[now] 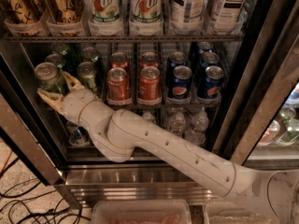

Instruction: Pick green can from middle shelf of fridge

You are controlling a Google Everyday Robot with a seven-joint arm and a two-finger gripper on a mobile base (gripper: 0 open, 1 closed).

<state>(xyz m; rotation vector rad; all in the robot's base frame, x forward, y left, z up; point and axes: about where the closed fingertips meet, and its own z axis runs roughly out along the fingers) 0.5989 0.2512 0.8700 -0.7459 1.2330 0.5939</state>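
Observation:
The green can (46, 75) stands at the front left of the middle shelf (126, 107) of the fridge (261, 92), with more green cans (87, 72) behind and beside it. My gripper (56, 86) reaches in from the lower right on a white arm. Its two pale fingers (70, 81) sit on either side of the can's lower half and are shut on it. The can's bottom is hidden behind the gripper.
Red-orange cans (149, 84) and blue Pepsi cans (180, 81) fill the lanes to the right. Tall 7Up and tea cans (145, 6) stand on the rack above. Small water bottles (196, 127) sit below. The steel sill (140, 178) and cables (23, 204) lie lower left.

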